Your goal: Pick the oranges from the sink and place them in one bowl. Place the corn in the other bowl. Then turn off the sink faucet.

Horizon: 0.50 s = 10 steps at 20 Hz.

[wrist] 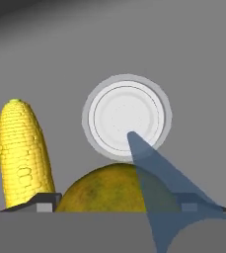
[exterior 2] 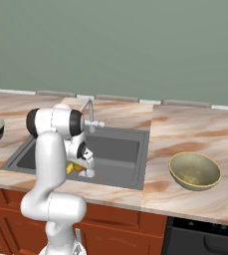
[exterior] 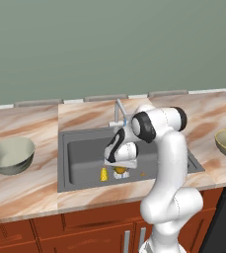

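Orange (wrist: 115,190) between wide-spread end effector (wrist: 115,207) fingertips (corn (wrist: 24,153) just beside).

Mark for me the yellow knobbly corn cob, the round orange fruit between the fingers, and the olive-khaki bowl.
Yellow knobbly corn cob (wrist: 24,153): hand view, middle of its kernelled side.
Round orange fruit (wrist: 107,190): hand view, its upper surface between the fingertips.
Olive-khaki bowl (exterior 2: 187,183): right base view, front outer wall.

The desk (exterior: 25,190) presents as polished tan marble, veined, over glossy reddish wood cabinet fronts (exterior: 85,232). The sink (exterior: 82,158) is matt dark grey, its drain (wrist: 127,118) smooth and pale. The corn (wrist: 24,153) is knobbly yellow (kernelled); the orange (wrist: 107,190) is finely mottled.
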### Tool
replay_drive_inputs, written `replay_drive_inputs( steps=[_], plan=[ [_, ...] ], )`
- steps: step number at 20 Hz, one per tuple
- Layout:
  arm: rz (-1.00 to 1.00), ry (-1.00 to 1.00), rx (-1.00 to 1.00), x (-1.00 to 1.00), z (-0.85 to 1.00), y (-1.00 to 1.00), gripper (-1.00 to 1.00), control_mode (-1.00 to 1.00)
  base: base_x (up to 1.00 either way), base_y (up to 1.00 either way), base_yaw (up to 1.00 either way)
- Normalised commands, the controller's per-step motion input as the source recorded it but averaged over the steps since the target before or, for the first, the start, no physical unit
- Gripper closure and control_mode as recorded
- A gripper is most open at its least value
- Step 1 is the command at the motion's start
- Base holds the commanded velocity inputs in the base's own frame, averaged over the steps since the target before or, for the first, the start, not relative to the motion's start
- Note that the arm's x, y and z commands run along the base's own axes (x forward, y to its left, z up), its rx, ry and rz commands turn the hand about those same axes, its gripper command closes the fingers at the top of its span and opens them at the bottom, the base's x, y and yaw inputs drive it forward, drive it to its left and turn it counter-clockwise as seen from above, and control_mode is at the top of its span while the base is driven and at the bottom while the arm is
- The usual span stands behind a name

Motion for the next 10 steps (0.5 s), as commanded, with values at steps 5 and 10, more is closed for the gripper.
replay_drive_inputs(
  steps=[5, 10],
  plan=[
    [0.0, -0.04, 0.0, 0.0, 0.42, -0.18, 1.0, -1.0, 0.0, 0.0, 0.0],
    [0.0, -0.04, 0.0, 0.0, 0.46, -0.13, 1.0, -1.0, 0.0, 0.0, 0.0]
  ],
)
